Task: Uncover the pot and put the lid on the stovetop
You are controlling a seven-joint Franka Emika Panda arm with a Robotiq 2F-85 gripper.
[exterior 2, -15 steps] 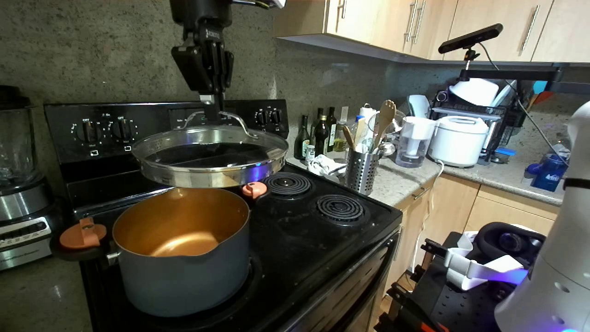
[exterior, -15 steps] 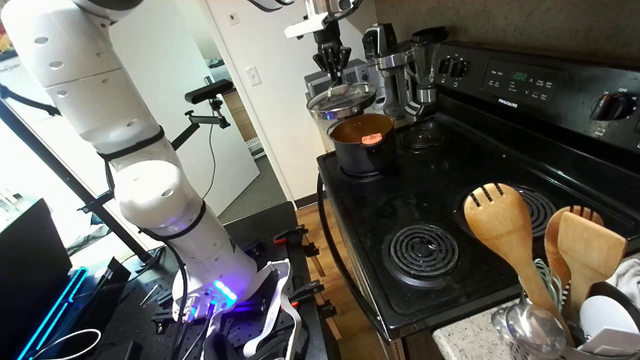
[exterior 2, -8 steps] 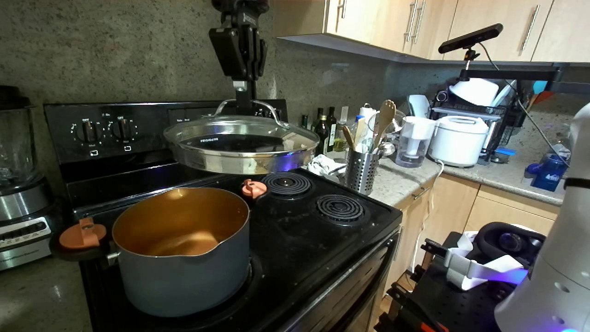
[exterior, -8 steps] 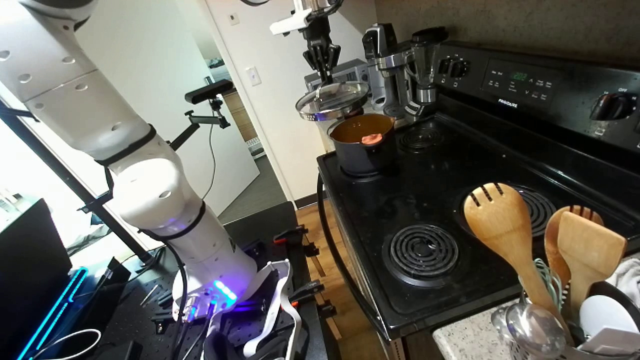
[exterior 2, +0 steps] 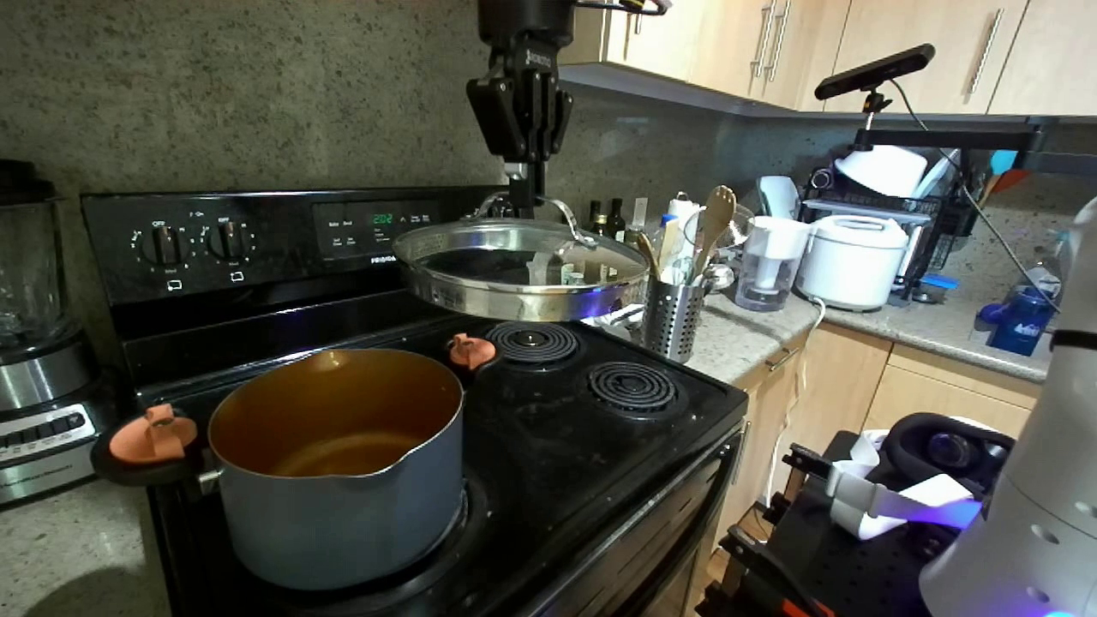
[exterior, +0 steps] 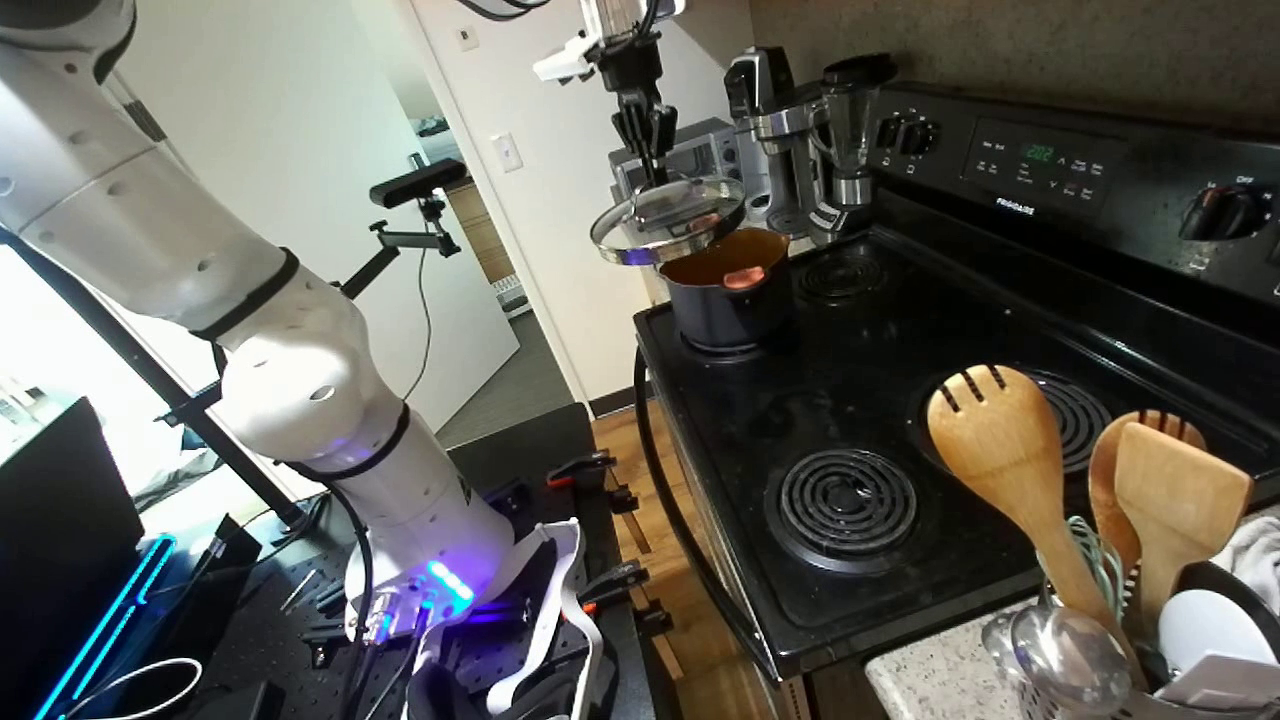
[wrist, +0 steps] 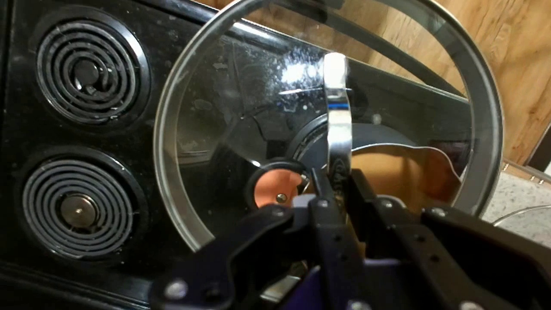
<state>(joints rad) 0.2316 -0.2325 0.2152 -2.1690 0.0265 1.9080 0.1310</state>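
The round clear glass lid (exterior 2: 518,296) with a metal rim hangs level in the air. My gripper (exterior 2: 524,201) is shut on its arched metal handle (wrist: 338,125); the fingertips (wrist: 338,178) pinch the handle from both sides in the wrist view. The lid also shows in an exterior view (exterior: 665,225). The pot (exterior 2: 343,523), dark grey outside and copper-orange inside, stands uncovered on a burner of the black stovetop (exterior 2: 548,446), lower than the lid and apart from it. The wrist view shows part of the pot (wrist: 400,172) through the glass; the fingers hide the rest.
Coil burners (exterior: 845,505) lie on the stovetop, two of them bare in the wrist view (wrist: 79,211). The black control panel (exterior 2: 283,240) rises behind. A utensil holder (exterior 2: 673,321) with wooden spatulas (exterior: 1000,430) stands at one end, a blender (exterior 2: 38,343) at the other.
The gripper and lid have moved right in an exterior view, from over the pot's far rim to beyond its side. In an exterior view they have shifted slightly left and lower. The pot has not moved.
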